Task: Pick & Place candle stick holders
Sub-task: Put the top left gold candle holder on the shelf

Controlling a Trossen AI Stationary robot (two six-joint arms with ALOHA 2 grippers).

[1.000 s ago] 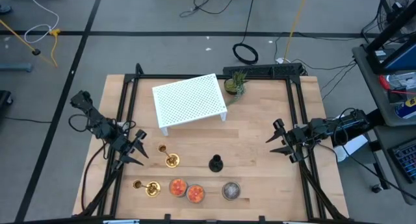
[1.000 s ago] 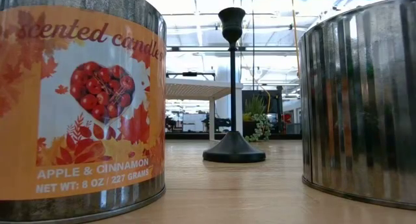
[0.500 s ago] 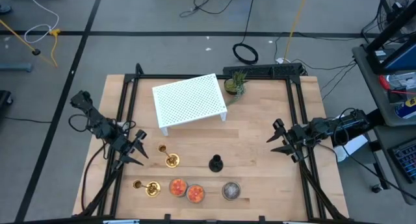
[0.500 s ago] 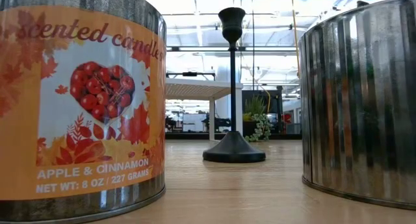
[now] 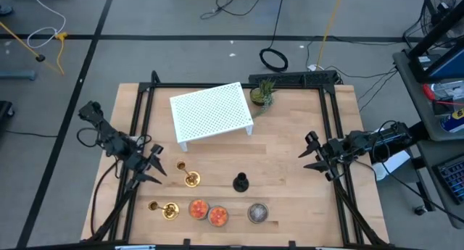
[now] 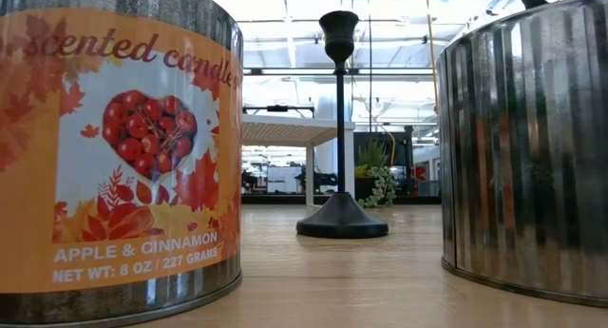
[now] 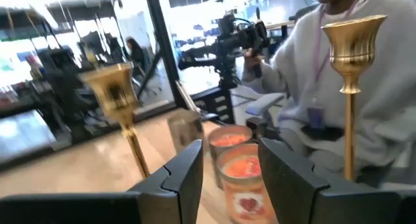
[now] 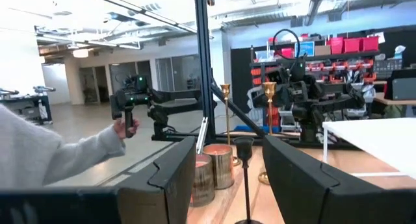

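Observation:
Two gold candle stick holders (image 5: 190, 179) (image 5: 168, 209) stand upright on their round bases at the table's near left. They also show in the left wrist view (image 7: 120, 113) (image 7: 351, 74). A shorter black holder (image 5: 241, 182) stands on its base near the middle; the low view shows it too (image 6: 340, 128). My left gripper (image 5: 152, 167) is open and empty, just left of the nearer gold holder. My right gripper (image 5: 310, 156) is open and empty at the table's right, with the black holder (image 8: 245, 178) far ahead between its fingers.
Two orange scented candles (image 5: 198, 209) (image 5: 218, 216) and a silver tin (image 5: 257, 213) stand along the near edge. A white perforated rack (image 5: 212, 114) and a small plant (image 5: 262, 94) stand at the far side. A person (image 7: 364, 120) with a hand on a black control arm is at the table's near side.

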